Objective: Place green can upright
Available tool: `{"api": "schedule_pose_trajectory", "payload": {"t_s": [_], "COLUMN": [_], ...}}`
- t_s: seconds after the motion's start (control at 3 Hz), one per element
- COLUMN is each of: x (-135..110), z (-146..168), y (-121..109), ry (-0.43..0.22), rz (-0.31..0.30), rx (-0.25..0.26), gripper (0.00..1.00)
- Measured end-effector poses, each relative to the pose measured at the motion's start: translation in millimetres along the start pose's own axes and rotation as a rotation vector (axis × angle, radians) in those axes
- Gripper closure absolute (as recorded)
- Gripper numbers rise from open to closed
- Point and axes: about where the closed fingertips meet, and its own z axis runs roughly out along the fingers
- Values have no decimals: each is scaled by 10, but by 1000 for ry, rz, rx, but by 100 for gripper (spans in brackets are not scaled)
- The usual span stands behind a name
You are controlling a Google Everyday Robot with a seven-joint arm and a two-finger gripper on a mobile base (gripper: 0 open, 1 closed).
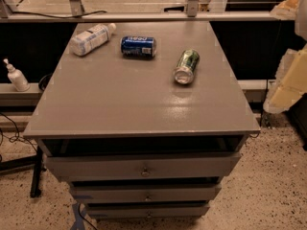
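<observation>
Three things lay on their sides on the surface. The bottle lay by the back left corner. The far can lay just right of it, near the back edge. The near can lay further right and more to the front, close to the right edge. Drawers sat under the surface. The end effector hung off the surface, past its right edge.

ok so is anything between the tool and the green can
Nothing visible. The tool hangs beyond the cabinet's right edge, and only cabinet top lies between it and the green can, which lies on its side. The blue can and bottle sit farther left.
</observation>
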Motion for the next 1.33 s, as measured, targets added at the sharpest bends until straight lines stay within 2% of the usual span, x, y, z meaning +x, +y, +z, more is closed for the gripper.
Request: {"api": "schedule_pose_trajectory", "payload": {"t_s": [0.33,0.67,1.0,1.33], "x": [0,-198,-511,-789], "z": [0,23,236,571], "y": [0,-169,-443,-763], "ry": [0,-62,-119,-176], "rz": [0,-54,-169,-317], "rx": [0,20,52,82], "gripper": [0,0,0,0]}}
